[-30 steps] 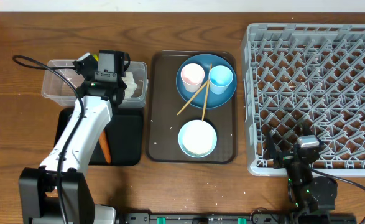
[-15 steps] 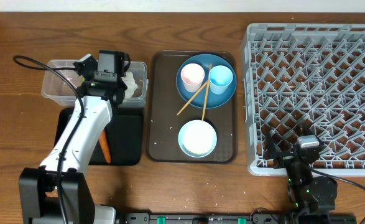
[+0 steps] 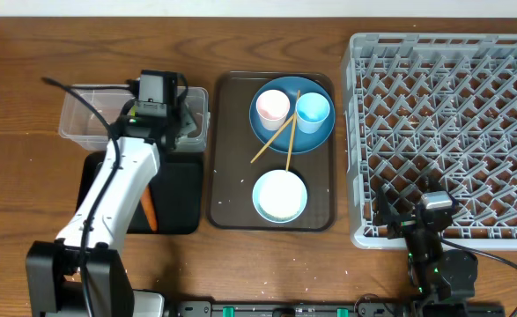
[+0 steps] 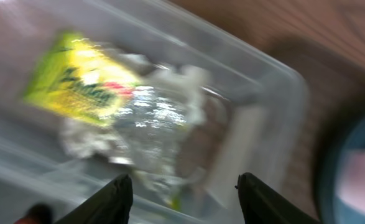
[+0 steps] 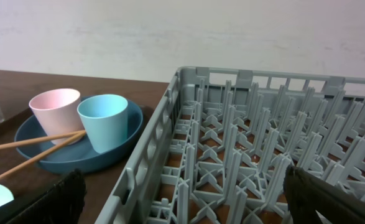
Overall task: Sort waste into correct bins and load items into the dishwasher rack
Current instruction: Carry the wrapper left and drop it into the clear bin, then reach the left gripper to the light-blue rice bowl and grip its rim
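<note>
My left gripper (image 3: 177, 121) (image 4: 185, 186) is open and empty over the right end of the clear tub (image 3: 75, 123) (image 4: 275, 81). In the tub lie the yellow-green wrapper (image 4: 83, 81) and the crumpled white tissue (image 4: 151, 124). The orange carrot (image 3: 149, 210) lies on the black tray (image 3: 180, 198). The blue plate (image 3: 284, 136) (image 5: 58, 158) holds the pink cup (image 3: 271, 107) (image 5: 55, 107), the light-blue cup (image 3: 313, 112) (image 5: 104, 121) and the chopsticks (image 3: 280, 139) (image 5: 27, 152). The white bowl (image 3: 280, 195) sits below it. My right gripper (image 3: 421, 220) (image 5: 182, 205) is open at the front edge of the grey rack (image 3: 452, 132) (image 5: 244, 155).
The plate and bowl stand on a brown serving tray (image 3: 227, 158) between the bins and the rack. A few white rice grains (image 3: 245, 183) lie on it. My left arm (image 3: 117, 189) stretches across the black tray. Bare wooden table (image 3: 20, 176) lies to the left.
My left gripper has shifted a little to the right over the tub. The tissue seen beside its fingers earlier is now hidden under it from above. The right arm has not moved.
</note>
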`<action>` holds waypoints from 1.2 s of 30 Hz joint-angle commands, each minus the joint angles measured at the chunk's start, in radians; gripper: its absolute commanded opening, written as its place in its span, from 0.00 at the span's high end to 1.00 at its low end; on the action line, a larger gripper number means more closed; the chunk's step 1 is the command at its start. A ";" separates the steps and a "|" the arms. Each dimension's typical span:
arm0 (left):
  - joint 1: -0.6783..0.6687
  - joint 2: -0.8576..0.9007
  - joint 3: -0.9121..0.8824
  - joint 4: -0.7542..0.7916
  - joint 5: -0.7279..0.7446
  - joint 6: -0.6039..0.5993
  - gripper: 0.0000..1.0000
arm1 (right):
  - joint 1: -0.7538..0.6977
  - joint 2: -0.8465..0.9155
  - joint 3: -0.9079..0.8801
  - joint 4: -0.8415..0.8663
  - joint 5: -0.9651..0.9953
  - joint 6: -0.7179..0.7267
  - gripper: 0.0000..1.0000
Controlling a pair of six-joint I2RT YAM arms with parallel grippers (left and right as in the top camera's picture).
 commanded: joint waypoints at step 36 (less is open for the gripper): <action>-0.897 -0.031 -0.004 -0.165 0.025 -0.211 0.53 | 0.002 -0.005 -0.001 -0.002 -0.008 0.006 0.01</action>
